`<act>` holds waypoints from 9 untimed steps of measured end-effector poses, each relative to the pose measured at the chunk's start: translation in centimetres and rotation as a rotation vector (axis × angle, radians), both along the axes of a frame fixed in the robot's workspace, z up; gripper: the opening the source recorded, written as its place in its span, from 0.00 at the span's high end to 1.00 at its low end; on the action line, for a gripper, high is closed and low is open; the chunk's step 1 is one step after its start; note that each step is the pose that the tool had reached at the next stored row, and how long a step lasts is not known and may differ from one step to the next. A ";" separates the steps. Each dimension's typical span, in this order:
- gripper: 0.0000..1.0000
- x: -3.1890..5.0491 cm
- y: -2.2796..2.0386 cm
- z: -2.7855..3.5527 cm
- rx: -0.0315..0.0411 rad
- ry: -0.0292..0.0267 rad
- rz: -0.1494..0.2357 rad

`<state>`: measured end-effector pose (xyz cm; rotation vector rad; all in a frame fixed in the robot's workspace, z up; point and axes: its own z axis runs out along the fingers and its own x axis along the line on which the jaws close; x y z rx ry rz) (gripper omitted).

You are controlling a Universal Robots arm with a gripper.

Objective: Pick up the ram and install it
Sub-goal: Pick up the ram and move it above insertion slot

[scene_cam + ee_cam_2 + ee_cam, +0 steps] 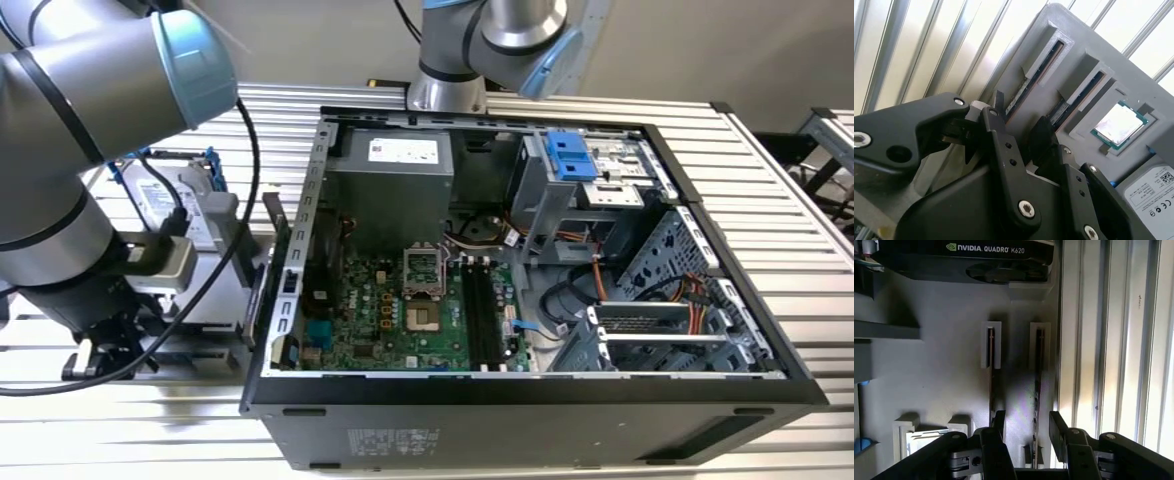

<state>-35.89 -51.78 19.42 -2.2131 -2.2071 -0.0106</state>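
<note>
Two ram sticks stand on edge in the slots of a grey holder (pixel 944 370). In both wrist views my gripper (pixel 1027 422) (pixel 1020 117) is open and low over the holder. Its black fingers (pixel 1056 422) straddle the ram (pixel 1038 370) (pixel 1031 80) in the slot nearest the holder's edge, apart from it on both sides. The other ram stick (pixel 990 370) (pixel 1076 97) sits in the neighbouring slot, outside the fingers. In the exterior view the open computer case (pixel 534 390) lies in the middle, and the motherboard's long black slots (pixel 487 310) show beside the processor socket.
A graphics card (pixel 984 260), a processor chip (pixel 1119 125) and a hard drive (pixel 1154 190) also rest on the holder. Slatted metal table (pixel 1114 340) runs beside it. My arm (pixel 80 200) stands at the exterior view's left. A second arm's base (pixel 447 90) is behind the case.
</note>
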 end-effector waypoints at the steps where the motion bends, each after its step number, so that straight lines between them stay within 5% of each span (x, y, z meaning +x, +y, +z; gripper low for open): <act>1: 0.00 -0.05 0.00 0.00 -0.0001 0.0000 0.000; 9: 0.00 -0.38 0.00 -0.02 0.0000 0.0000 0.000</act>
